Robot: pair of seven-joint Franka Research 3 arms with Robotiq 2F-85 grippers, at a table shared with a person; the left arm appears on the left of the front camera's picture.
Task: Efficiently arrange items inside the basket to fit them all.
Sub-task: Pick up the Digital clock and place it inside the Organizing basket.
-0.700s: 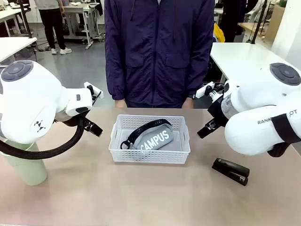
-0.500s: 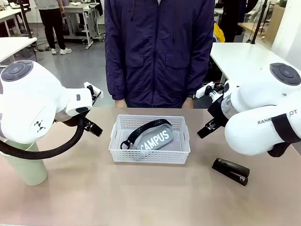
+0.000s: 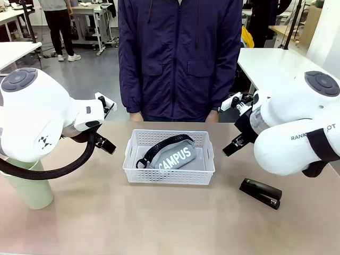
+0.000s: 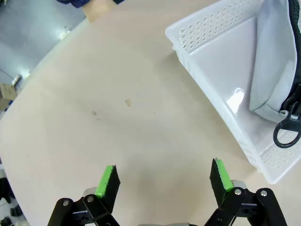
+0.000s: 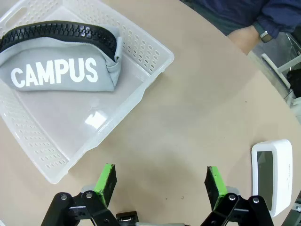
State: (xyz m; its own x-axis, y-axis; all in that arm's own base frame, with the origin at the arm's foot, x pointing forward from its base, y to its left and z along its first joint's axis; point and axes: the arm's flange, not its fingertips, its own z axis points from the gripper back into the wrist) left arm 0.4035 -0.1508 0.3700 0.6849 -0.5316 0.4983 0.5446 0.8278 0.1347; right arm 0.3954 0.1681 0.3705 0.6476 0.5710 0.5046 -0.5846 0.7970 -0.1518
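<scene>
Jaws wide on left and right, seemingly above table (image 4: pixel 141 117), beside basket (image 5: pixel 146 49).

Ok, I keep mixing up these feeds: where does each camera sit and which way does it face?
Front view: between the arms, facing across the table at the person in a dark jacket; white left arm and right arm show.
Left wrist view: on that wrist, facing down past the open left gripper at the shallow white perforated plastic basket.
Right wrist view: on that wrist, facing down past the open right gripper at basket and white rectangular box.
All share the basket and grey "CAMPUS" pouch.
</scene>
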